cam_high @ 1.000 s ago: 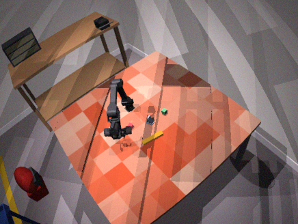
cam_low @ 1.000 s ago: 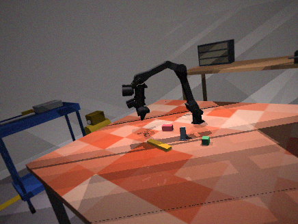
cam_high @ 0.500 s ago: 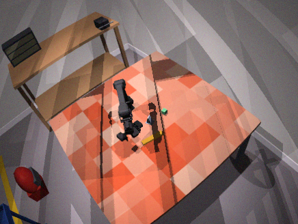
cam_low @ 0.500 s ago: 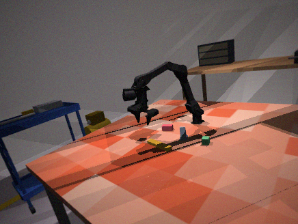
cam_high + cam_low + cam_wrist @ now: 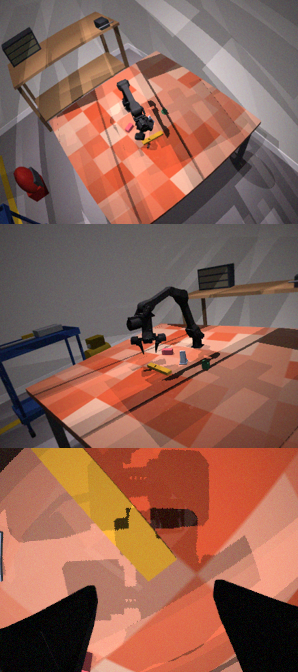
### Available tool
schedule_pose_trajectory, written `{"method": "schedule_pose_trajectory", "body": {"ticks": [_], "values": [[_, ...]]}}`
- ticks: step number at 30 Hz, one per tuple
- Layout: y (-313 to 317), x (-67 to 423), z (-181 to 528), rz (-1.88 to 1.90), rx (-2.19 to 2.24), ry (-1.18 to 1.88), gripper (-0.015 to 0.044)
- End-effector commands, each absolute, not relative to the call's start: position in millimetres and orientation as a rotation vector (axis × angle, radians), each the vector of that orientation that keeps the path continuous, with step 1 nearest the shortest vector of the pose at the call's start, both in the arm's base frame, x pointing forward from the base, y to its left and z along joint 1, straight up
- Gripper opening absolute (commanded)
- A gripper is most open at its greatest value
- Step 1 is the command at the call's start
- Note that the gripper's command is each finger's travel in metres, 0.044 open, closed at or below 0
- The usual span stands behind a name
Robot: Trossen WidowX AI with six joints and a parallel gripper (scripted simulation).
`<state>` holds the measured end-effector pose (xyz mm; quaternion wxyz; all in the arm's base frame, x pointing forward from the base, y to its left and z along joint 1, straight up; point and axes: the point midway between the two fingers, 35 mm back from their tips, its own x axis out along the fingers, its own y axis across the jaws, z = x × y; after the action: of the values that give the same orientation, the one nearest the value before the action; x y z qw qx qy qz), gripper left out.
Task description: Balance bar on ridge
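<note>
The yellow bar (image 5: pixel 152 137) (image 5: pixel 159 369) (image 5: pixel 107 500) lies flat on the orange checkered table (image 5: pixel 191 143) (image 5: pixel 219 408). The ridge (image 5: pixel 183 357) is a small blue-grey upright wedge a little behind and to the right of the bar; a sliver of it shows at the left edge of the wrist view (image 5: pixel 1 554). My gripper (image 5: pixel 143 140) (image 5: pixel 149 351) (image 5: pixel 156 591) is open and empty. It hangs a short way above the table, over the bar's near end, fingers pointing down. The bar lies diagonally ahead of the fingertips in the wrist view.
A pink block (image 5: pixel 128 127) (image 5: pixel 167 351) lies behind the gripper, and a green block (image 5: pixel 164 110) (image 5: pixel 205 364) stands right of the ridge. A wooden shelf unit (image 5: pixel 68 44) stands behind the table, a blue cart (image 5: pixel 37 340) to its side.
</note>
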<state>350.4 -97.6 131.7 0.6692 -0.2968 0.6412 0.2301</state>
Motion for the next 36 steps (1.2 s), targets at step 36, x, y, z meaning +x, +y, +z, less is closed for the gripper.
{"method": "schedule_pose_trajectory", "body": {"ticks": [36], "values": [[-15.8,367.7,70.8,1.065,-1.106,1.254,0.0315]]}}
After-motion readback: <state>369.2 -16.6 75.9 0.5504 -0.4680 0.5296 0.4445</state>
